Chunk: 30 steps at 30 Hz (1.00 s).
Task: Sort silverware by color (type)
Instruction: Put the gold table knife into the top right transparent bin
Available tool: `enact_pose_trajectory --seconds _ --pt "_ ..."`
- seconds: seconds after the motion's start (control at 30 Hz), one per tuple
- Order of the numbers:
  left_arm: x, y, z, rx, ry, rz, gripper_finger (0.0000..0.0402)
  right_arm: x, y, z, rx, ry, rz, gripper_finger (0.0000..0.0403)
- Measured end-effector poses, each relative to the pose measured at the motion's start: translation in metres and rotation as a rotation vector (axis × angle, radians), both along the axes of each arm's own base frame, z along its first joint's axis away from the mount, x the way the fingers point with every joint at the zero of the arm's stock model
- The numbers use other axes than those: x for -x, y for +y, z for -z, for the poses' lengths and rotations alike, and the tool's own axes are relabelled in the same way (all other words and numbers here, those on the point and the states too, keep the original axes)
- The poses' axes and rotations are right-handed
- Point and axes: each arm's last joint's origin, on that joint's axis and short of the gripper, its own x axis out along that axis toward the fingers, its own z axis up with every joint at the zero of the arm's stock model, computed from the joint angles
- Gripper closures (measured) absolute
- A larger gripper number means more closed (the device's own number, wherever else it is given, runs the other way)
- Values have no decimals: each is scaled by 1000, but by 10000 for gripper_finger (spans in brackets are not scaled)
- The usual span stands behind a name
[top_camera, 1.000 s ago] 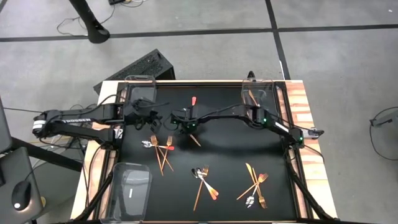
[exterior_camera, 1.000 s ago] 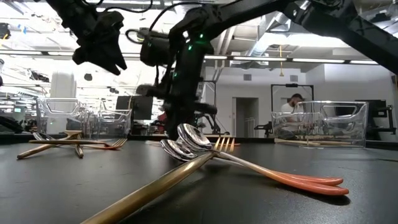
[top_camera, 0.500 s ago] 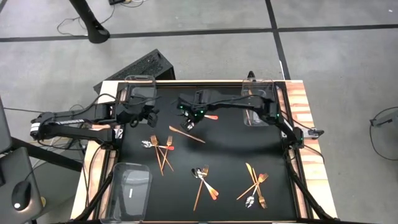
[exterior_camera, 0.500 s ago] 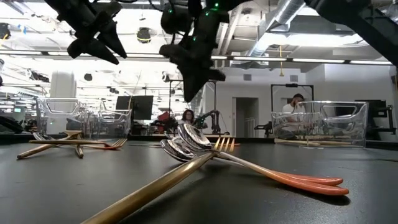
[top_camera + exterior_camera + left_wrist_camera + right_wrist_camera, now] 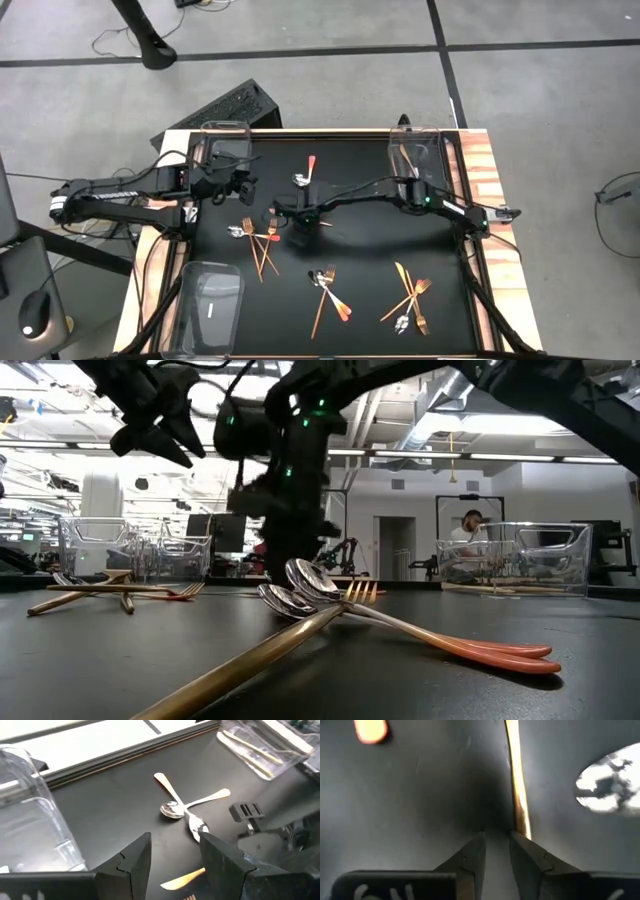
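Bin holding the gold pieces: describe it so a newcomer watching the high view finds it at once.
Start at the black mat and go to its far right corner. There stands a clear bin with slim gold pieces lying inside. It is the only bin on the right side; the far left bin and near left bin line the opposite edge.

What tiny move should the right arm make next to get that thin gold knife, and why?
Probably slide the right gripper sideways a touch so the copper knife sits between its jaws, then close. In the right wrist view the jaws stand slightly apart, low over the black table, with nothing between them; the knife runs to one jaw's tip, not into the gap.
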Motion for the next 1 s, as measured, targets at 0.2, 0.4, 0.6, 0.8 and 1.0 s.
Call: enact_pose_trajectory --seconds 0.2,0.4,0.6,0.8,1.0 --pt "-2 1 2 -17 24 -9 246 3 -1 9 3 61 -54 290" --pt "-6 2 4 -18 25 -12 246 4 -2 11 -29 75 -106 318" --pt "-8 2 2 -28 -3 -18 246 5 -11 11 -60 76 -102 391" --pt "-8 3 1 -43 -11 -34 246 13 -22 -5 -83 87 -63 397" --pt "-11 4 -3 -57 -63 -40 246 31 -34 -75 -53 -39 -45 398"
